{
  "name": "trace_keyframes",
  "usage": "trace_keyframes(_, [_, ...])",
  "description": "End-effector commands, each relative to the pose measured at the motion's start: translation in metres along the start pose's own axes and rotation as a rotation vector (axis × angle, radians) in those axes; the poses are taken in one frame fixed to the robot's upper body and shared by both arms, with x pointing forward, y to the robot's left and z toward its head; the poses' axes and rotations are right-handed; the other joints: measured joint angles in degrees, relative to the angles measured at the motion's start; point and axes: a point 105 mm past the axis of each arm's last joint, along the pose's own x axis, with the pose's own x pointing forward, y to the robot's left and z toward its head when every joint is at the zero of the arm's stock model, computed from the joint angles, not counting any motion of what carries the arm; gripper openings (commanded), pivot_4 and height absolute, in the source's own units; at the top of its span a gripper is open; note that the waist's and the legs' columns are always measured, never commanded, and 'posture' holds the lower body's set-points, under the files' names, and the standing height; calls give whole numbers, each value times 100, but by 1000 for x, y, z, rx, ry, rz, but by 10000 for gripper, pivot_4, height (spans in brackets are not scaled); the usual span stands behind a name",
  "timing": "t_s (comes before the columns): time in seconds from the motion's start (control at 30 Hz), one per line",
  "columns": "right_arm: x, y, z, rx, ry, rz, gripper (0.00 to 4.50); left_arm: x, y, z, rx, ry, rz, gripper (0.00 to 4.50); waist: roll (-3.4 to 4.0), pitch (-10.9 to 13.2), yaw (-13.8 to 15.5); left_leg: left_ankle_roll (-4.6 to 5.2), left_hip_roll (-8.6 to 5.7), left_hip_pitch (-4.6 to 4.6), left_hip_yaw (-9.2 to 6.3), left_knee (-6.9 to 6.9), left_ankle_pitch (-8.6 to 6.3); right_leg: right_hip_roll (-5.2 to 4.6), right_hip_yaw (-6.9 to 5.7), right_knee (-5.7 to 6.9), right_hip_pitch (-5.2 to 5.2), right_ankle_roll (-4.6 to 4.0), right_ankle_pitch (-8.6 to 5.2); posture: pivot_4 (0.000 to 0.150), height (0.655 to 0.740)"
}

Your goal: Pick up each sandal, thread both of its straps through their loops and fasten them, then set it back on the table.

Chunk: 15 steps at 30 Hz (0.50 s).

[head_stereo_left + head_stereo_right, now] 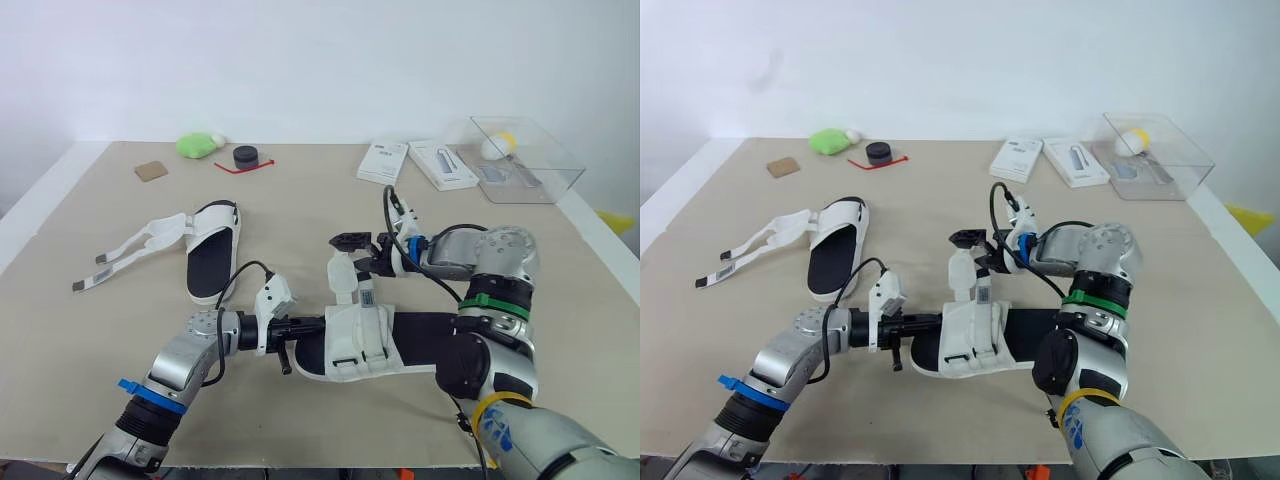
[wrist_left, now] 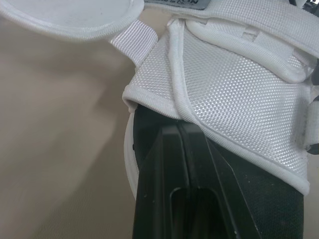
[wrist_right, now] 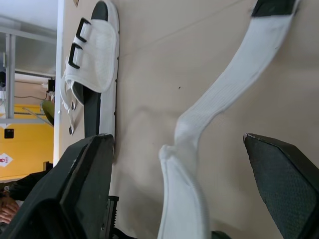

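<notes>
Well out to the left of the left end effector (image 1: 305,327), the second sandal (image 1: 210,252) lay flat on the surface (image 1: 100,330). Its two loose straps (image 1: 135,245) were splayed further left.

The left end effector's fingers (image 2: 169,189) were seen together. They were laid on the black footbed at one end of the near sandal (image 1: 362,342), just under the edge of its white upper. Whether the sole itself was pinched could not be told. From this end effector the near sandal's long axis ran straight on to the right, toward the right arm.

One unfastened strap (image 1: 343,275) rose from the far side of the upper, and its black tip (image 1: 350,240) pointed to the back.

The right end effector (image 3: 174,139) was set with its fingers wide apart, one on either side of this strap. The tip lay just beyond the fingertips.

The right end effector was judged the nearer to the strap, so a grasp there was likely the next step. The black loops (image 1: 346,361) sat on the upper's near edge, across the sandal from the right end effector.
</notes>
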Motion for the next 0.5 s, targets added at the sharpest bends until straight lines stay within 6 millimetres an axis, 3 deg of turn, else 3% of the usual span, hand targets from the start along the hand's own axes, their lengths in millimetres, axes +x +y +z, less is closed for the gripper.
trace_keyframes(0.03, [7, 12, 13, 6, -50, 35, 44727, -1, 4, -22, -53, 78, 39, 0, 1, 1, -15, 1, 0, -1, 0, 0, 1, 1, 0, 0, -2, 0, 0, 1500, 7400])
trace_keyframes(0.13, [15, 13, 18, 11, -66, 34, 44727, -1, 4, -23, -51, 81, 39, 0, 1, 1, -26, 15, 1, -5, 0, 0, 9, 2, 1, 0, -7, -1, 0, 1500, 7400])
trace_keyframes(0.17, [18, 14, 22, 14, -88, 35, 42305, -1, 4, -23, -51, 81, 40, 0, 1, 1, -31, 19, 1, -6, 0, 0, 12, 3, 1, 0, -7, -1, 1, 1500, 7400])
trace_keyframes(0.23, [24, 15, 26, 20, -115, 38, 35762, -2, 4, -23, -50, 83, 41, 0, 1, 1, -34, 22, 1, -6, 0, 0, 13, 3, 1, 0, -7, -3, 3, 1500, 7400])
trace_keyframes(0.43, [32, 26, 24, -14, -87, 75, 5018, -3, 3, -24, -49, 86, 42, 0, 1, 1, -36, 23, 1, -10, -1, 0, 14, 4, 2, 1, -6, -5, 9, 1500, 7400])
trace_keyframes(0.47, [31, 28, 24, -28, -87, 81, 1996, -3, 4, -24, -49, 87, 43, 0, 2, 1, -36, 23, 0, -10, -1, 0, 14, 5, 2, 1, -6, -4, 10, 1500, 7400])
trace_keyframes(0.5, [30, 32, 25, -64, -89, 92, 1996, -3, 4, -24, -49, 88, 43, 0, 2, 1, -35, 23, 0, -10, -1, 0, 14, 5, 2, 1, -6, -5, 10, 1500, 7400])
